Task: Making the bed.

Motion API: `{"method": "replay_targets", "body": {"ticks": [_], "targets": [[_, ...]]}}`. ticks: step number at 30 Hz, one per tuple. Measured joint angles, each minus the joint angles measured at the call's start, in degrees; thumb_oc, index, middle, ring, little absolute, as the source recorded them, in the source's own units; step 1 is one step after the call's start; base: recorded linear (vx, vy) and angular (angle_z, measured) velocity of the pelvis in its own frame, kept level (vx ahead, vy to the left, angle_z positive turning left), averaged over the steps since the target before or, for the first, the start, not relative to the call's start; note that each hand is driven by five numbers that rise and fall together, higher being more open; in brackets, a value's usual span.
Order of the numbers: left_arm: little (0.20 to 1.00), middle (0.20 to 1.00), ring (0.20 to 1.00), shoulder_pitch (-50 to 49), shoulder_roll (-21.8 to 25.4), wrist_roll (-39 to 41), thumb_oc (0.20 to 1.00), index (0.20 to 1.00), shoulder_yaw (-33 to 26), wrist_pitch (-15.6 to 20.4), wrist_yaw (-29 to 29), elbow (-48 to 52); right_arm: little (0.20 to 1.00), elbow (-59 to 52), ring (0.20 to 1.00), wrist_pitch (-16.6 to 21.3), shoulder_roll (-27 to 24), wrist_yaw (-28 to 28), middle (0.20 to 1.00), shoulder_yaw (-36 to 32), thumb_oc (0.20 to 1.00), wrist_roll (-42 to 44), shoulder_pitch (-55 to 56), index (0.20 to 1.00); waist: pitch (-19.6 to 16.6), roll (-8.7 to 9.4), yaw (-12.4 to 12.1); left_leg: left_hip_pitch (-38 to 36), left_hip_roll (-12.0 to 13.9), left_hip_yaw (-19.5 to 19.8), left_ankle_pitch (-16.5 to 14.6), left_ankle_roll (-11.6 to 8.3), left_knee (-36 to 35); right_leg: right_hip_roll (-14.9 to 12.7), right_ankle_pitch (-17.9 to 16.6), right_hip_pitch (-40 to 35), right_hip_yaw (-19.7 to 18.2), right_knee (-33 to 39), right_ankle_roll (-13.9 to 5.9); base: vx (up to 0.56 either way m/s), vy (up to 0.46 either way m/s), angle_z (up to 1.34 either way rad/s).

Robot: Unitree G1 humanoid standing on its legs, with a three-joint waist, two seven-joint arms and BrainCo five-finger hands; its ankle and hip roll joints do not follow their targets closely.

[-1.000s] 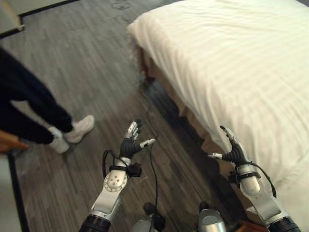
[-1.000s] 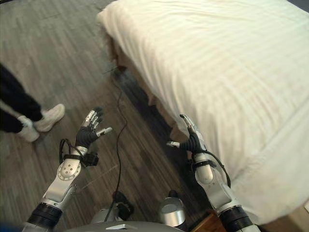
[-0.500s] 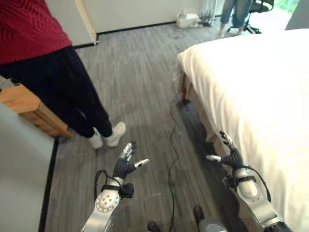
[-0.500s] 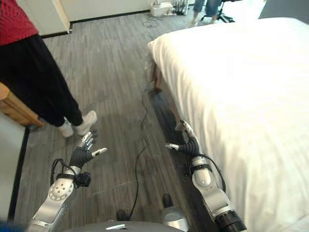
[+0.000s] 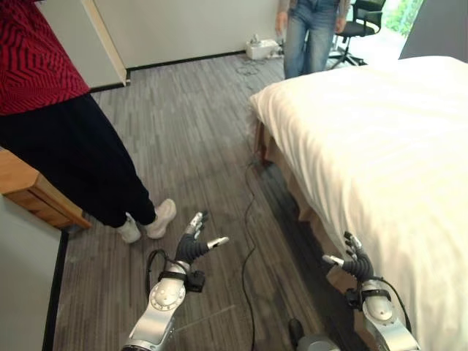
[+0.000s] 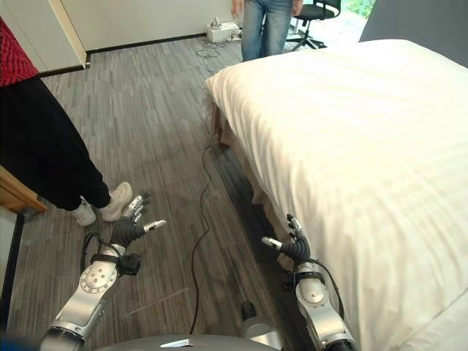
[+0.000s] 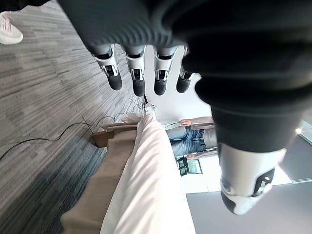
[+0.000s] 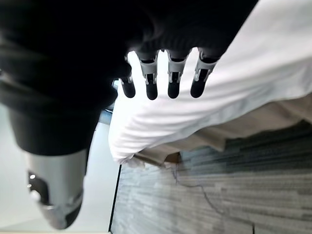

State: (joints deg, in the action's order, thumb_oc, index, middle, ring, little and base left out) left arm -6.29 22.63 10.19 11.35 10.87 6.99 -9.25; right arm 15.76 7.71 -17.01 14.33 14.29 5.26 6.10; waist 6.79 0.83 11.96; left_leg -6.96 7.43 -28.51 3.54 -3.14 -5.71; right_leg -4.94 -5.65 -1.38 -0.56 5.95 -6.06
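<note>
Bed [image 6: 351, 146] sits to robot's right, white duvet already spread flat. View swung up over last second, camera moved, not bed. Left hand [image 5: 193, 245] and right hand [image 6: 291, 241] both open, empty, over floor beside bed. Looks like approach only, nothing grabbed yet.

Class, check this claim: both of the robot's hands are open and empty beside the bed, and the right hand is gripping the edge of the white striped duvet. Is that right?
Not quite. The right hand grips nothing: the right wrist view shows its straight fingers apart from the white striped duvet. The left hand is likewise open and empty over the grey wood floor.
</note>
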Motion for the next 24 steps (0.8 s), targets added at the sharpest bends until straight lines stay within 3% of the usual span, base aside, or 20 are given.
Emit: {"method": "replay_targets", "body": {"ticks": [4,7,11,12,13,15,17,24], "targets": [[1.0,1.0,1.0,-0.5,0.0,0.5,1.0,1.0,0.7,-0.3,-0.1,-0.3,1.0,-0.3,1.0,0.0,0.0,0.1,1.0,-0.9,1.0,0.3,0.2,1.0,-0.9,-0.2,0.9,-1.4,-0.1,-1.0,-0.5,-0.66,0.0,0.0,-0.1,-0.9,-0.5,0.0,-0.12,-0.02,0.062,-0.12],[1.0,1.0,1.0,0.3,-0.1,1.0,1.0,1.0,1.9,-0.3,-0.3,-0.1,1.0,-0.4,1.0,0.0,0.0,0.1,1.0,-1.8,1.0,0.3,2.5,1.0,-2.0,0.73,2.4,-1.6,0.0,-1.5,-0.6,-0.76,0.0,0.0,-0.1,-0.8,-0.9,0.0,-0.13,-0.01,0.037,-0.11],[1.0,1.0,1.0,-0.2,-0.1,3.2,1.0,1.0,2.0,-0.3,-0.7,0.0,1.0,0.1,1.0,0.0,0.0,0.5,1.0,-3.3,1.0,0.3,6.9,1.0,-2.3,0.94,2.3,-2.3,0.2,-2.5,-1.6,-1.11,0.0,-0.1,0.1,-0.8,-0.1,0.0,0.12,0.02,0.039,-0.15],[1.0,1.0,1.0,-2.1,1.9,5.1,1.0,1.0,0.6,-1.1,-2.7,2.8,1.0,0.0,1.0,-0.4,-0.4,0.0,1.0,-4.2,1.0,0.3,6.9,1.0,-2.3,0.73,2.2,-2.2,0.2,-2.5,-1.6,-1.08,0.0,-0.1,0.1,-1.0,-0.1,0.0,0.12,0.05,0.075,0.01],[1.0,1.0,1.0,-4.9,7.6,7.3,1.0,1.0,-5.5,-1.4,-4.0,8.3,1.0,-2.3,1.0,-1.0,-1.2,-0.3,1.0,-7.9,1.0,0.2,7.5,1.0,-2.2,0.58,2.9,-2.3,0.3,-2.5,-1.7,-1.36,0.0,-0.2,0.1,-0.8,0.2,0.0,0.12,0.05,0.062,0.05],[1.0,1.0,1.0,-0.8,6.9,9.4,1.0,1.0,-13.6,-0.1,-2.3,5.5,1.0,-2.4,1.0,-1.1,-1.7,0.1,1.0,-11.9,1.0,0.2,7.4,1.0,-2.8,-0.6,1.9,-2.4,-0.1,-2.3,-1.6,-1.19,0.0,-0.6,0.0,-1.1,0.5,0.0,-0.39,0.04,0.043,0.08],[1.0,1.0,1.0,0.1,4.8,9.9,1.0,1.0,-10.8,0.4,-1.7,4.3,1.0,-1.4,1.0,-1.3,-2.2,-0.9,1.0,-9.2,1.0,0.2,7.0,1.0,-3.7,-2.19,2.0,-2.4,-0.4,-2.4,-2.0,-1.1,0.0,-0.9,0.3,-1.0,0.6,0.0,-0.69,0.0,0.0,0.0],[1.0,1.0,1.0,-1.1,1.9,10.0,1.0,1.0,-7.1,0.2,-2.4,3.6,1.0,-1.5,1.0,-1.3,-2.2,-1.1,1.0,-7.4,1.0,-0.3,6.2,1.0,-2.6,-1.27,1.9,-2.3,-0.1,-2.4,-2.0,-1.11,0.0,-0.6,0.3,-0.9,0.6,0.0,-0.66,0.0,0.0,0.0]]}}
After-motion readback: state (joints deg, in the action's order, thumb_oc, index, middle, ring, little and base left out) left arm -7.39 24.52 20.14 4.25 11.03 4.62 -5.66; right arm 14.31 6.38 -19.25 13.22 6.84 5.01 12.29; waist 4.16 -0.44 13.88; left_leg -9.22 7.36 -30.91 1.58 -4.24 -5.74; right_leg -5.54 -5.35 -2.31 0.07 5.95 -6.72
